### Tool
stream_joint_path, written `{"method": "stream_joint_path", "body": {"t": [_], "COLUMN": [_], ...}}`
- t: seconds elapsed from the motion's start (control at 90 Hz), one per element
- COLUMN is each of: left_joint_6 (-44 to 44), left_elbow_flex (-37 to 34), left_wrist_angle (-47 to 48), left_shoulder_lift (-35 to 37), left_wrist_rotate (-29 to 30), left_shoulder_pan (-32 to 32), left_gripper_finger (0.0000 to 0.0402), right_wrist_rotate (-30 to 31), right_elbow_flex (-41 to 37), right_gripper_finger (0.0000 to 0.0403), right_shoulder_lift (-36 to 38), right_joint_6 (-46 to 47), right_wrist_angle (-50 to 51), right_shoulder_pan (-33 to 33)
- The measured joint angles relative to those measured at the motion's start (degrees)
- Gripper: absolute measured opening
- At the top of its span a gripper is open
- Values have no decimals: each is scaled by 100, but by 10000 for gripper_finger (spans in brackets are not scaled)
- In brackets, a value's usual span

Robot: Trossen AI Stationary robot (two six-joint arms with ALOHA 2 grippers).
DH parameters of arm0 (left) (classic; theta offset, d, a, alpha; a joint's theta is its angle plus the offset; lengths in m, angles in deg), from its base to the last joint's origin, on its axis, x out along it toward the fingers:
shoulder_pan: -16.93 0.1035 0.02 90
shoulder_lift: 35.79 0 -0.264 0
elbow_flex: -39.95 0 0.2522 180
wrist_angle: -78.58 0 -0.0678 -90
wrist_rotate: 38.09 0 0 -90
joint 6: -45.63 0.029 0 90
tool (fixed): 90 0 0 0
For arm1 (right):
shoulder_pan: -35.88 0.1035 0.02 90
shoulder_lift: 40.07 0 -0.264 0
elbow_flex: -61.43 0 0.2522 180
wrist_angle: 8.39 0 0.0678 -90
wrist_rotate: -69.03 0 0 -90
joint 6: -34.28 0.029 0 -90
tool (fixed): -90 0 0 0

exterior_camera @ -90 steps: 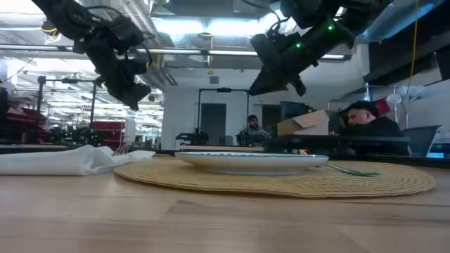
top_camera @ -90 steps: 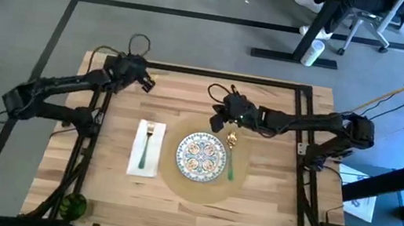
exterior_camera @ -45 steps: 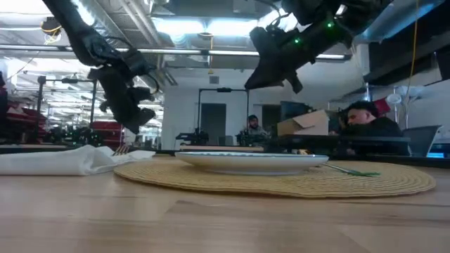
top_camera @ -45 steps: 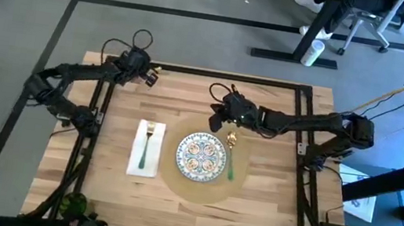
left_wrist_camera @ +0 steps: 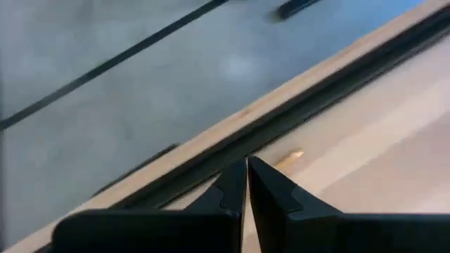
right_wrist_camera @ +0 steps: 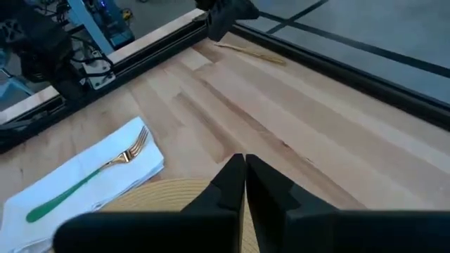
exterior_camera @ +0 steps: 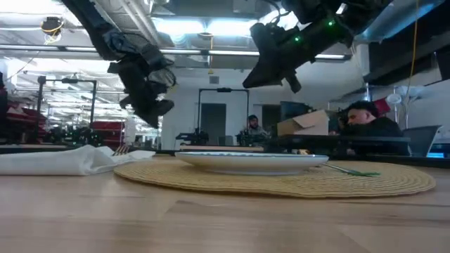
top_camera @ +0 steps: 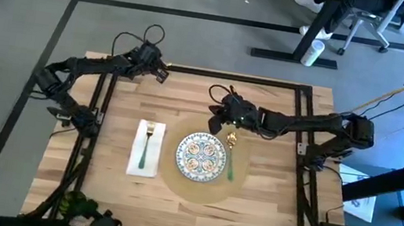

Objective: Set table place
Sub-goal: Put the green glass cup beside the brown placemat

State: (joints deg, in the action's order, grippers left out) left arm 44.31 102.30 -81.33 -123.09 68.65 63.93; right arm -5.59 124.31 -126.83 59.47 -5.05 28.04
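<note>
Moved: left gripper, now farther toward upper centre of the high view, over the table rim; fingers pressed together, empty. Right gripper: closed, empty, above the placemat at centre. We judge a low sweep could knock the spoon.

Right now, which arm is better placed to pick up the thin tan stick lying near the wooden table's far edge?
Left. The left gripper hovers, shut, at the far edge beside the thin tan stick; the right gripper hangs shut over the round tan placemat, farther away.
</note>
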Motion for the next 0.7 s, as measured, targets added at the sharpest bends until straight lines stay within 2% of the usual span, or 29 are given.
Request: {"method": "stream_joint_path", "body": {"t": [0.211, 0.367, 0.5, 0.7], "left_joint_6": [-153, -247, -44, 141], "left_elbow_flex": [77, 80, 80, 80], "left_wrist_angle": [32, 612, 1026, 1155], "left_shoulder_lift": [0, 0, 0, 0], "left_wrist_rotate": [33, 66, 84, 105], "left_shoulder_pan": [-352, -364, -501, -812], "left_gripper_finger": [0, 0, 0, 0], "right_wrist_rotate": [-11, -142, -299, -299], "right_elbow_flex": [0, 0, 0, 0], "right_gripper_finger": [0, 0, 0, 0], "right_shoulder_lift": [0, 0, 0, 0], "right_joint_6": [-1, -10, -63, -114], "right_wrist_angle": [1, 9, 36, 36], "right_shoulder_pan": [0, 0, 0, 0]}}
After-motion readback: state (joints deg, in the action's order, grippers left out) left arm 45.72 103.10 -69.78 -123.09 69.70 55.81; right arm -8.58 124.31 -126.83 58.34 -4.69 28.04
